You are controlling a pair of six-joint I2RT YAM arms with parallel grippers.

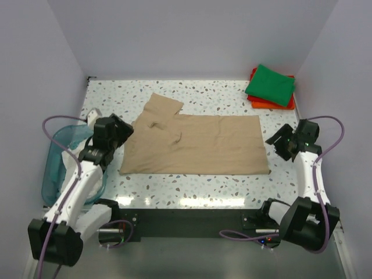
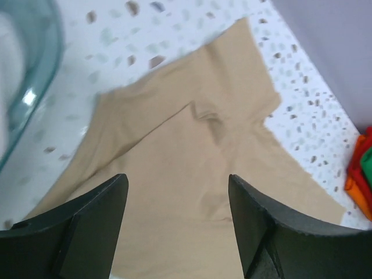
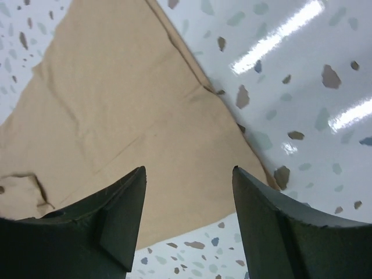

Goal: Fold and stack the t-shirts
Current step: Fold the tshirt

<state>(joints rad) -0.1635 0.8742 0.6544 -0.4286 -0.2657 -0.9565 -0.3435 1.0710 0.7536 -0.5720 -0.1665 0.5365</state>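
Observation:
The tan t-shirt point(image 1: 197, 142) lies spread flat mid-table, partly folded, one sleeve sticking out at the back left. It also shows in the left wrist view point(image 2: 192, 168) and the right wrist view point(image 3: 116, 116). My left gripper point(image 1: 123, 135) hovers open and empty over the shirt's left edge; its jaws stand wide apart point(image 2: 177, 180). My right gripper point(image 1: 281, 143) hovers part open and empty by the shirt's right edge. A folded green t-shirt point(image 1: 271, 85) lies on a folded orange-red t-shirt point(image 1: 263, 103) at the back right. The white t-shirt is not clearly seen.
A translucent teal plastic basket point(image 1: 58, 152) stands on the table at its left edge under my left arm, also in the left wrist view point(image 2: 35, 75). Walls close the back and sides. The speckled tabletop point(image 1: 197, 186) shows in front of the shirt.

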